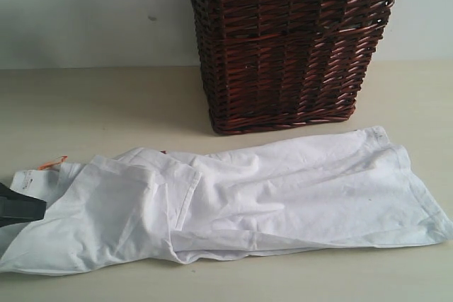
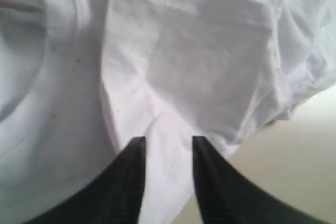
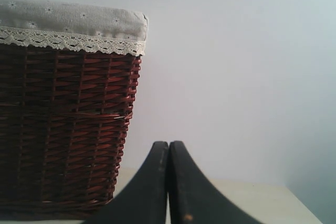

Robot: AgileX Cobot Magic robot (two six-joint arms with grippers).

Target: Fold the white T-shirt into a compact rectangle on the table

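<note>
Exterior view. the white T-shirt (image 1: pixel 283 189) lies flat on the table (image 1: pixel 106 104), near the front edge. Its long axis runs left to right and rises a little toward the right. The neck end points left, marked by the orange neck tag (image 1: pixel 53 163). The other end reaches almost to the right border. A sleeve (image 1: pixel 173 192) is folded over onto the body left of centre. The cloth is rumpled, with loose edges along the front.

A dark wicker basket (image 1: pixel 290 54) with a lace-trimmed liner stands on the table behind the shirt, right of centre. It sits just beside the shirt's rear edge, and I cannot tell if they touch.

The left gripper (image 1: pixel 20 206) shows only as a dark shape at the left border, over the neck end.

Left wrist view. The black fingers (image 2: pixel 131 177) stand narrowly parted over the shirt's edge. White cloth shows in the gap, with no visible pinch. The collar curve and the folded sleeve panel lie beyond, and bare table is beside them.

Right wrist view. The right gripper (image 3: pixel 168 144) has its fingers pressed together and holds nothing. It is raised and faces the basket's side and the pale wall (image 3: pixel 236 66). The shirt is out of this view.
</note>
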